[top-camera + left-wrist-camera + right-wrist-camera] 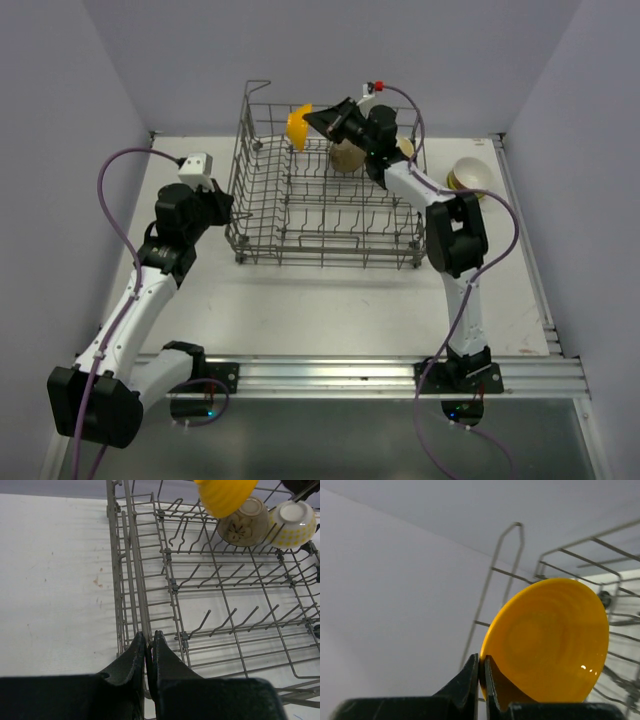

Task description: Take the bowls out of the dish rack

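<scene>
The grey wire dish rack (320, 215) stands mid-table. My right gripper (312, 122) is shut on the rim of a yellow bowl (298, 124) and holds it above the rack's far side; the bowl is right of centre in the right wrist view (550, 640) and shows at the top of the left wrist view (225, 495). A beige patterned bowl (347, 156) and a yellow checked bowl (291, 524) lean on tines at the rack's far end. My left gripper (225, 205) is shut on the rack's left wall wire (135, 580), its fingertips (139, 642) pinching it.
A white bowl (468, 174) sits on the table right of the rack. Purple walls close in on three sides. Cables loop from both arms. A metal rail (350, 375) runs along the near edge.
</scene>
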Available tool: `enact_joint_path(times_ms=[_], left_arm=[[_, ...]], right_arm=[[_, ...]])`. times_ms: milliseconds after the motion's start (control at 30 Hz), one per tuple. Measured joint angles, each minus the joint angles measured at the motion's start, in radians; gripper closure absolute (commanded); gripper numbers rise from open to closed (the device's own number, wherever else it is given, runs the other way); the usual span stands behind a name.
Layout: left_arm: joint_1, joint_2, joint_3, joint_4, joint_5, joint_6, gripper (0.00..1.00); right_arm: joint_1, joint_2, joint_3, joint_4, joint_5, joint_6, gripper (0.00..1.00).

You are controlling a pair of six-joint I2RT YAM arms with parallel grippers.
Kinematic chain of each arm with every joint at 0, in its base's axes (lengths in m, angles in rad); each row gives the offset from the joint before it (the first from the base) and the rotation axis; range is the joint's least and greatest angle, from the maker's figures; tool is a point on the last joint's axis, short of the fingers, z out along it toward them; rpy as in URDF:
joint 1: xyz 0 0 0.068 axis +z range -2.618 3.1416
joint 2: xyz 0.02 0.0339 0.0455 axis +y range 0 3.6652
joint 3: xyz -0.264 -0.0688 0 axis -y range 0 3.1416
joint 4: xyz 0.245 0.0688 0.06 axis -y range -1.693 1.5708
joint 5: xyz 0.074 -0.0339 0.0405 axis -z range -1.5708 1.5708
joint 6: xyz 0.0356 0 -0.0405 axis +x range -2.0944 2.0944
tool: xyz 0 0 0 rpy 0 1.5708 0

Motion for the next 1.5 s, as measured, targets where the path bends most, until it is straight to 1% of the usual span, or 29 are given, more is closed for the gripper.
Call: enact_joint_path(times_ms=[100, 133, 167, 200, 233, 267, 300, 333, 433, 533, 633, 833, 933, 1067, 1167, 1300, 1400, 1500], left_arm=[[0.0, 0.001, 0.0, 0.0, 0.0, 0.0, 1.0], [0.0, 0.002, 0.0, 0.0, 0.0, 0.0, 0.96], [0.0, 0.002, 0.0, 0.0, 0.0, 0.0, 0.8], [0.0, 0.004, 0.0, 0.0, 0.0, 0.0, 0.73], [0.0, 0.004, 0.0, 0.0, 0.0, 0.005, 0.67], [-0.002, 0.006, 0.0, 0.004, 0.006, 0.006, 0.5], [-0.007, 0.012, 0.0, 0.008, 0.011, 0.011, 0.42], [-0.015, 0.016, 0.0, 0.011, 0.015, 0.01, 0.25], [-0.023, 0.018, -0.004, 0.009, 0.011, 0.008, 0.1], [-0.024, 0.01, -0.004, -0.001, -0.024, 0.008, 0.0], [-0.027, -0.006, -0.004, -0.021, -0.076, 0.001, 0.0], [-0.032, -0.092, 0.001, -0.107, -0.199, 0.0, 0.0], [-0.032, -0.135, 0.035, -0.143, -0.212, 0.001, 0.01], [-0.033, -0.171, 0.107, -0.139, -0.212, 0.009, 0.01], [-0.04, -0.152, 0.161, -0.14, -0.208, 0.029, 0.01], [-0.068, -0.069, 0.249, -0.138, -0.207, 0.049, 0.0], [-0.161, 0.005, 0.303, -0.141, -0.27, 0.078, 0.0], [-0.329, 0.085, 0.37, -0.135, -0.38, 0.122, 0.0]], right_arm=[[0.008, -0.049, 0.0, 0.048, -0.031, 0.021, 1.0], [0.01, -0.06, 0.0, 0.057, -0.04, 0.024, 1.0], [0.012, -0.071, -0.002, 0.068, -0.045, 0.028, 1.0], [0.013, -0.079, -0.005, 0.077, -0.05, 0.031, 1.0], [0.013, -0.087, -0.01, 0.087, -0.058, 0.033, 1.0], [0.013, -0.095, -0.02, 0.093, -0.064, 0.037, 1.0], [0.013, -0.106, -0.04, 0.1, -0.066, 0.039, 1.0], [0.013, -0.115, -0.058, 0.103, -0.069, 0.041, 1.0], [0.013, -0.153, -0.137, 0.101, -0.079, 0.045, 1.0], [0.013, -0.195, -0.206, 0.082, -0.092, 0.04, 1.0], [0.011, -0.268, -0.267, 0.028, -0.094, 0.026, 1.0], [0.011, -0.459, -0.296, -0.13, -0.074, -0.05, 1.0], [0.011, -0.557, -0.314, -0.175, -0.042, -0.06, 1.0], [0.011, -0.66, -0.371, -0.211, 0.011, -0.054, 1.0], [0.011, -0.7, -0.411, -0.231, 0.045, -0.043, 1.0], [0.011, -0.737, -0.463, -0.267, 0.099, -0.012, 1.0], [0.011, -0.756, -0.481, -0.29, 0.138, 0.014, 1.0], [0.011, -0.764, -0.481, -0.299, 0.165, 0.041, 1.0]])
